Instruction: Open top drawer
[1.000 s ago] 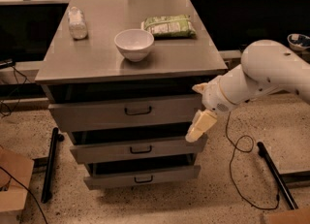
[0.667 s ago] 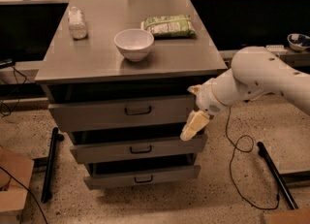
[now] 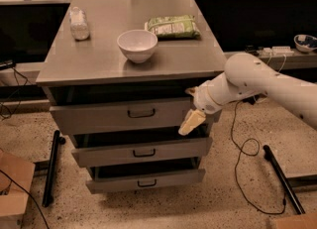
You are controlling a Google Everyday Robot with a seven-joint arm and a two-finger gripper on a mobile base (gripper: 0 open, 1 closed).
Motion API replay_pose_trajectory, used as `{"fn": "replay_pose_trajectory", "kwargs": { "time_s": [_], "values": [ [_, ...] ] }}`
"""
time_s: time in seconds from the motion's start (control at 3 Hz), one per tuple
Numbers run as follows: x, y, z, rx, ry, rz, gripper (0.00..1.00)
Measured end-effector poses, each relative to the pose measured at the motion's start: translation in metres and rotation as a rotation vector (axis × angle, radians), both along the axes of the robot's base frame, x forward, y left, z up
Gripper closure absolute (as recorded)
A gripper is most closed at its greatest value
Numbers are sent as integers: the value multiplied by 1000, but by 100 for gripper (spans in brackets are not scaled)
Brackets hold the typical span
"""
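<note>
One grey metal cabinet (image 3: 99, 59) fills most of the view, and my white arm (image 3: 257, 82) reaches in from the right. Three drawers are stacked in it, each with one small black loop handle in the centre. The top drawer (image 3: 99, 117) sits right under the tabletop and has the widest, tallest front. Below it are the middle drawer (image 3: 109, 154) and the bottom drawer (image 3: 114, 184). There's a dark gap above each front, so I can't tell what's inside any of them.

Three things sit on top: one green bag (image 3: 173, 26), one white bowl (image 3: 137, 44) showing only its white inside, and one clear bottle (image 3: 79, 23). My gripper (image 3: 192, 122) is at the right end of the top drawer's front. It's open, not clenched.
</note>
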State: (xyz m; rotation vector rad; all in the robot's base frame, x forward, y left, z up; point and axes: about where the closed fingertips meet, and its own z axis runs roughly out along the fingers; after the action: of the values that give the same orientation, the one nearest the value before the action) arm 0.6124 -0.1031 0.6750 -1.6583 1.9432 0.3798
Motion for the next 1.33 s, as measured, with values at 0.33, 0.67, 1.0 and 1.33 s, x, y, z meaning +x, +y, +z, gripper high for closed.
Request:
{"fn": "replay_pose_trajectory", "kwargs": {
  "time_s": [0.33,0.67,1.0,1.33],
  "values": [
    [9,2,-11,-23,24,34,39],
    [9,2,-5,-23,24,34,62],
    [9,2,2,-23,24,34,85],
    [9,1,5,-23,24,34,90]
  ]
}}
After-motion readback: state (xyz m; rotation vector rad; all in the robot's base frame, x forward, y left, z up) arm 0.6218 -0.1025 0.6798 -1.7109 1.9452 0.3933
